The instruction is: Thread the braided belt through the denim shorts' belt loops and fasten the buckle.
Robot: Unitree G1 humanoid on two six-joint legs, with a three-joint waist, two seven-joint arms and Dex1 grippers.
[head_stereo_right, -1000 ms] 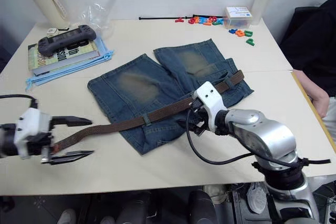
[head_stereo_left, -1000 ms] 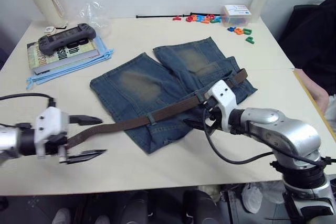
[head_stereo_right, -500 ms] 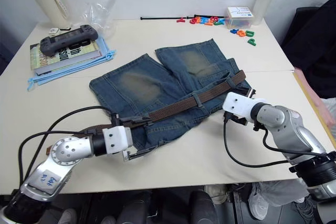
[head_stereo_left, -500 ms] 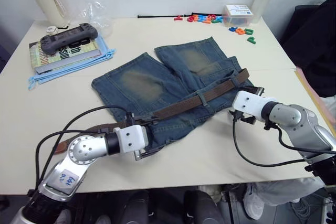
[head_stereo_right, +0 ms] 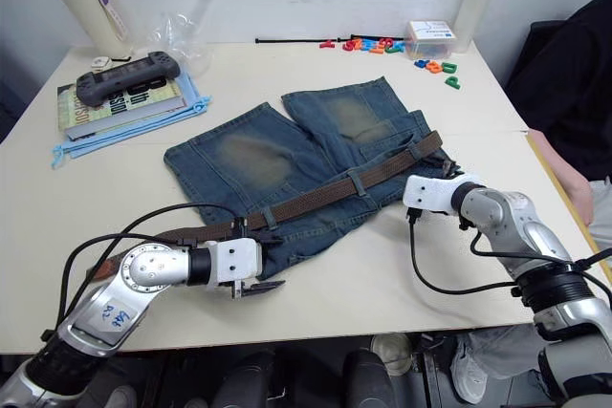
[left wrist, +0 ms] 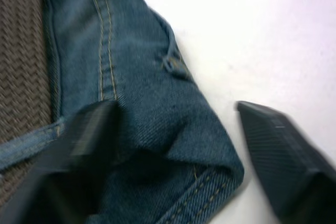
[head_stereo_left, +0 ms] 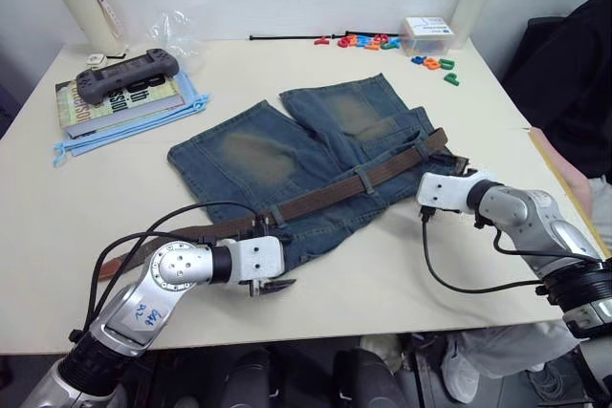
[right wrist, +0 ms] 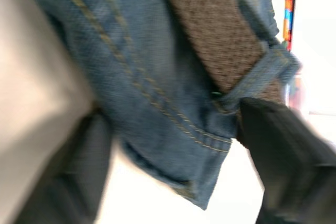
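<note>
The denim shorts (head_stereo_left: 287, 155) lie flat mid-table with the waistband toward me. The braided belt (head_stereo_left: 325, 196) runs along the waistband through belt loops (head_stereo_left: 361, 179), and its free left end (head_stereo_left: 124, 257) trails on the table. I cannot make out the buckle. My left gripper (head_stereo_left: 273, 263) is open at the waistband's left corner, one finger (left wrist: 84, 140) on the denim and the other on bare table. My right gripper (head_stereo_left: 449, 173) is open at the right corner, where a loop (right wrist: 262, 69) holds the belt (right wrist: 210, 30).
Back left there is a book with a game controller (head_stereo_left: 126, 71) on a light blue cloth (head_stereo_left: 134, 121), plus a bottle (head_stereo_left: 84, 2). A black cord (head_stereo_left: 287, 35), coloured letters (head_stereo_left: 368, 41), a box (head_stereo_left: 427, 33) and a white bottle (head_stereo_left: 473, 2) line the back. A person (head_stereo_left: 574, 93) sits at right.
My left arm left the belt's free end and came right to the waistband's left corner. My right gripper moved from mid-waistband to the right corner. The camera shifted slightly.
</note>
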